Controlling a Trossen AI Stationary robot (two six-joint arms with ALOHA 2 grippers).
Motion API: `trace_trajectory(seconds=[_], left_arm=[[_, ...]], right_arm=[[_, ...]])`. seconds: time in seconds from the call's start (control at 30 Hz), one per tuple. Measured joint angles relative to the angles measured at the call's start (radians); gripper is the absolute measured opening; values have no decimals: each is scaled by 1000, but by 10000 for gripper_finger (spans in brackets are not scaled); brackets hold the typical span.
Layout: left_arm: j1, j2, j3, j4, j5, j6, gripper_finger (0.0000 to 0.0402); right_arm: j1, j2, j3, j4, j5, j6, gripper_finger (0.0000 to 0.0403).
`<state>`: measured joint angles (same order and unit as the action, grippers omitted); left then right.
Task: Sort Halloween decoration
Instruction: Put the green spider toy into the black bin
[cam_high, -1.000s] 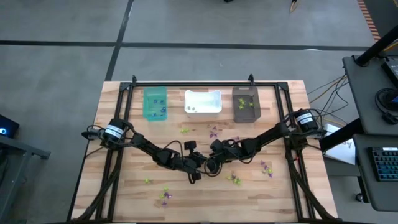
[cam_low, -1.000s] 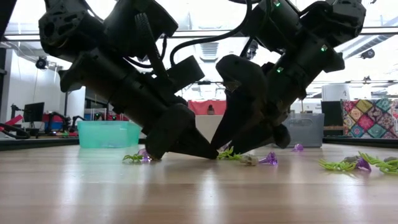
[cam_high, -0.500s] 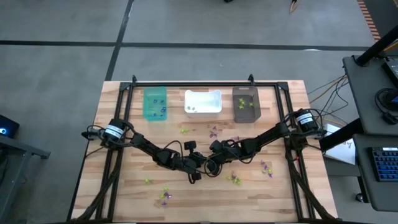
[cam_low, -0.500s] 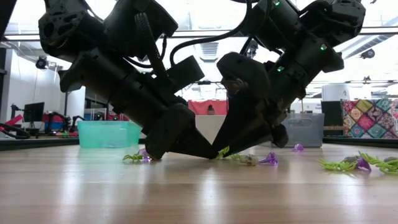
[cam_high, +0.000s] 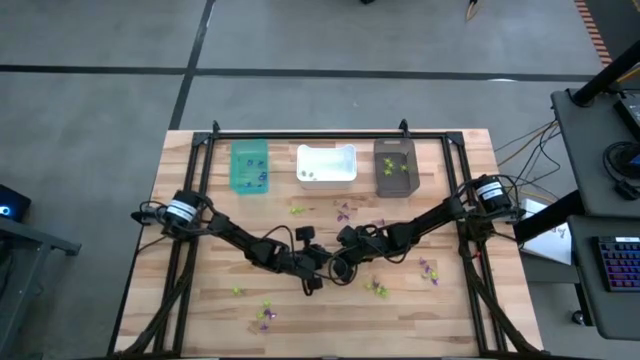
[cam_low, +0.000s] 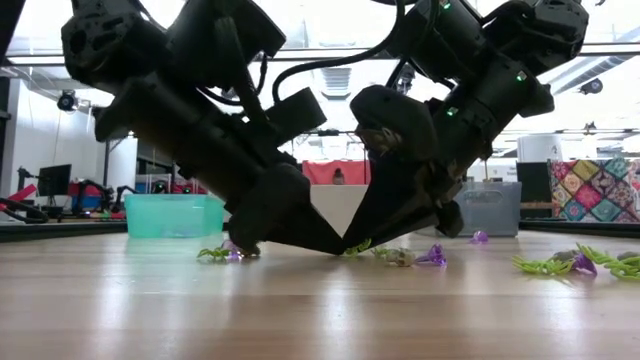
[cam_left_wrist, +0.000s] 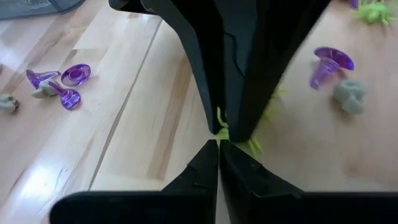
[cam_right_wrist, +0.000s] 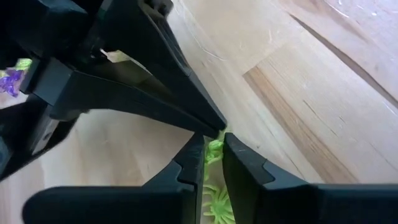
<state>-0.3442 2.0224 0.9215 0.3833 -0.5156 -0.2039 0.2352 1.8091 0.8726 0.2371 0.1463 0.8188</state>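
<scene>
The Halloween decoration is many tiny purple, lime-green and grey trinkets strewn over the wooden table (cam_high: 200, 300). At the table's middle my two grippers meet tip to tip. My right gripper (cam_right_wrist: 214, 142) comes in from the table's right and is shut on a lime-green trinket (cam_right_wrist: 214, 150). My left gripper (cam_left_wrist: 219, 143) comes slanting down from the table's left. It is shut, and its tips stand at the same trinket (cam_left_wrist: 220, 122). In the low view the two grippers form a V, with the green piece (cam_low: 358, 245) at its point. My right gripper pinches the lime-green trinket between its two fingers (cam_right_wrist: 194, 149), slanting down from the table's right. Green legs (cam_left_wrist: 255, 147) stick out beside the fingers, and the piece sits at table level. My left gripper has its shut tips (cam_right_wrist: 216, 126) right at that trinket; whether they touch it I cannot tell.
A teal bin (cam_high: 250, 167), a white bin (cam_high: 326, 164) and a dark brown bin (cam_high: 394, 166) stand in a row at the far edge. Loose trinkets lie nearby: purple (cam_left_wrist: 328, 62), grey (cam_left_wrist: 348, 97), purple (cam_left_wrist: 62, 84), green (cam_high: 378, 289). A black frame runs along the table's sides.
My right gripper has shut from partly open onto the lime-green trinket without leaving its place.
</scene>
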Motion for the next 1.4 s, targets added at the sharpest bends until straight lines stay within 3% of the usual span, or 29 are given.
trace_trajectory(seconds=[0.3, 0.63, 0.77, 0.9, 1.07, 1.4], left_arm=[[-16, -128, -1, -186, -58, 0, 0], [-99, -333, -1, -339, -254, 8, 0], [-131, -375, -1, -358, -242, 15, 0], [-135, -341, -1, -335, -151, 4, 0], [-132, -229, -2, -226, -148, -3, 0], [-53, -45, 0, -77, -115, 10, 0]], right_arm=[[0, -20, 0, -3, 3, -21, 44], [-2, -87, 0, 0, 11, -75, 43], [-2, -88, 0, -11, 11, -80, 43], [-4, -88, 0, -70, 10, -42, 44], [-7, -89, 2, -84, -21, 0, 51], [-8, -90, 2, -97, -49, 0, 118]])
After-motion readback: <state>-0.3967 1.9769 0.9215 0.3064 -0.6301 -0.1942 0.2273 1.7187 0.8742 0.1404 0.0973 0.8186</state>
